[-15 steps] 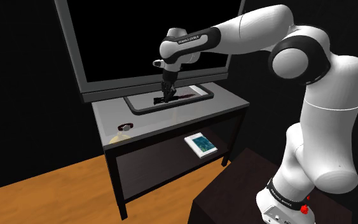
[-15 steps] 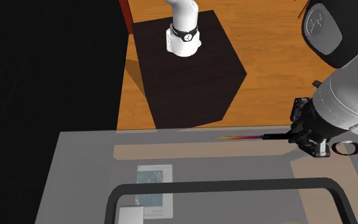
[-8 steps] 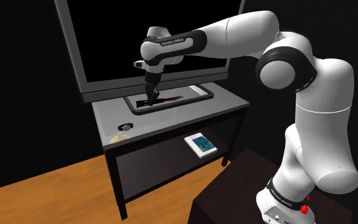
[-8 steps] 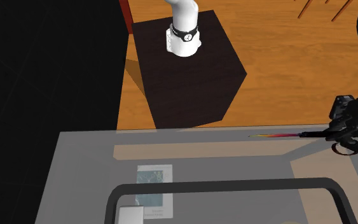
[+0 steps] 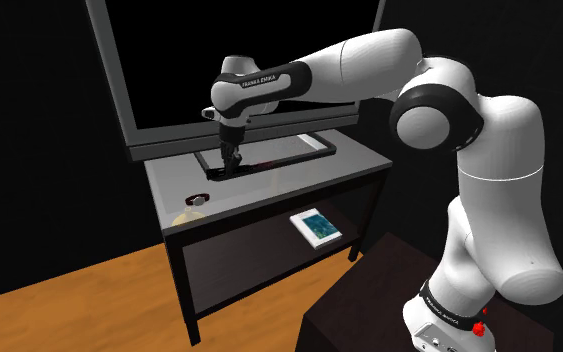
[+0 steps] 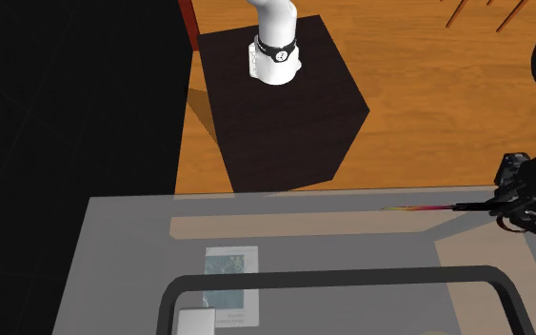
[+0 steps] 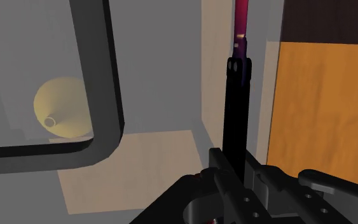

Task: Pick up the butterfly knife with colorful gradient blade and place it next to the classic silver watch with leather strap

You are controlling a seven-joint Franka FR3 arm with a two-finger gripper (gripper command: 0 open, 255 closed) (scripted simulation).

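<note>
**Desk:** While your gripper [image 5: 231, 163] hangs over the grey table [image 5: 269, 185], where is the butterfly knife [image 7: 236, 108]?

**Field:** It is clamped by its black handle between your closed jaws. The gradient blade juts out level, near the table's front edge. The watch [image 5: 199, 198] lies close by, apart from it.

**Desk:** How will it handle?

**Field:** Probably light, stiff and smooth-sided. You grip one end, so it may pivot or slip. Set it down flat beside the strap.
</note>
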